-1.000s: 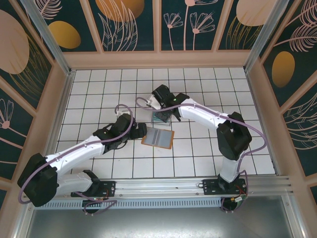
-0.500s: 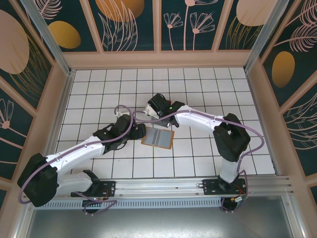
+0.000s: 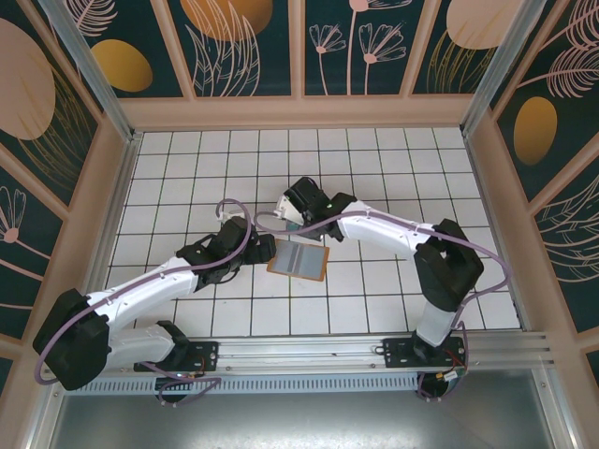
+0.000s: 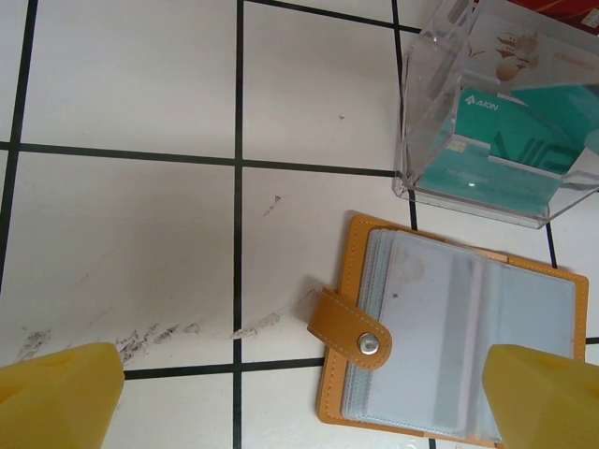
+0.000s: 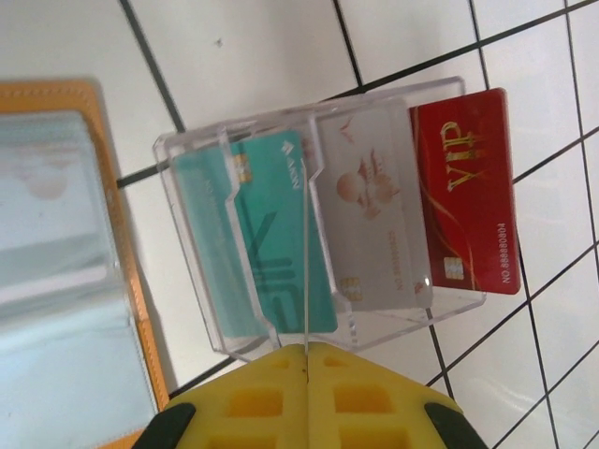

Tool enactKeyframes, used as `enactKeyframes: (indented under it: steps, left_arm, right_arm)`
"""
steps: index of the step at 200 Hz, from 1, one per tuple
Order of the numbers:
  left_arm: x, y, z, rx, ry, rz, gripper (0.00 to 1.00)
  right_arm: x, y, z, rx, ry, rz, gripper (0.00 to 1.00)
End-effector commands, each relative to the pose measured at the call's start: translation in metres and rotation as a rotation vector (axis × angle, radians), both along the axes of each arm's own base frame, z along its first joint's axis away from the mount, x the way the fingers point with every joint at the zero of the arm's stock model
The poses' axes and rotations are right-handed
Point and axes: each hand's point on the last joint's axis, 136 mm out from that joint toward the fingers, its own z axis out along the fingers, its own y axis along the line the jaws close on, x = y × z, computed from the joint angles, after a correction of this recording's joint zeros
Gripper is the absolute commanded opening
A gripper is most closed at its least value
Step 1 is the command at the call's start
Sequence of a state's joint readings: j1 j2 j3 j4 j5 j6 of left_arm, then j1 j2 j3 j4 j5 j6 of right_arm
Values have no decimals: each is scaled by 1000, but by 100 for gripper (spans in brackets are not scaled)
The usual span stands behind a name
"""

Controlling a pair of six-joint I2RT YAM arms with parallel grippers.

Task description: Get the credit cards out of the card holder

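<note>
We see a clear plastic stand [image 4: 421, 112] resting on a white tiled desk [image 4: 122, 215] with black grout lines and grey scuff marks [image 4: 140, 339]. Dark teal walls [image 3: 243, 47] with floral patterns enclose the desk.

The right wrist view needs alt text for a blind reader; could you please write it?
A clear plastic box on white tiles holds a teal card, a pale grey card and a red VIP card side by side. An open orange card holder lies to its left; the right gripper's yellow fingers meet at the bottom edge.
</note>
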State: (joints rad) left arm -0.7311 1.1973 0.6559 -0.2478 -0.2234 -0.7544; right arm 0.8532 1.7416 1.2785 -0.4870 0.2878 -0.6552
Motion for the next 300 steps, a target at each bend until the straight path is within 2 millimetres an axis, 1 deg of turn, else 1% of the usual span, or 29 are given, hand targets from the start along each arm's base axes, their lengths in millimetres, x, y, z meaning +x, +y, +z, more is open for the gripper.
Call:
enactKeyframes:
  steps: [1, 46, 84, 121, 161, 196, 204, 220, 241, 255, 260, 267, 300]
  left_arm:
    - [-1, 7, 0, 13, -6, 24, 98]
    - [-1, 8, 0, 8, -8, 25, 99]
    - [-3, 9, -1, 6, -6, 30, 99]
    - [-3, 11, -2, 6, -8, 34, 99]
    - [-4, 10, -3, 7, -4, 33, 98]
    - [-4, 10, -2, 4, -5, 31, 98]
    - [-4, 10, -2, 3, -6, 30, 99]
    - [-4, 10, -2, 2, -6, 32, 98]
    - [-4, 10, -3, 2, -6, 30, 98]
    - [-4, 10, -3, 2, -6, 28, 99]
    - [-4, 10, -3, 3, -6, 29, 98]
    - [-4, 9, -3, 2, -6, 29, 99]
    - [-3, 9, -3, 2, -6, 26, 98]
  right_arm:
    - [-7, -1, 4, -14, -20, 65, 0]
    - [-2, 4, -2, -21, -14, 64, 0]
    - [-3, 10, -7, -14, 18, 71, 0]
    - [-5, 10, -12, -15, 34, 76, 0]
    - [2, 12, -14, -15, 30, 56, 0]
    - [10, 9, -16, -20, 19, 29, 0]
    - [13, 8, -16, -21, 11, 18, 5]
    - [19, 6, -14, -26, -5, 1, 10]
    - [32, 2, -8, -26, -51, -48, 26]
    - [40, -3, -6, -25, -65, -76, 27]
    - [43, -5, -6, -23, -73, -91, 30]
    - [47, -7, -4, -20, -80, -111, 31]
    - [56, -9, 8, 48, -86, -185, 33]
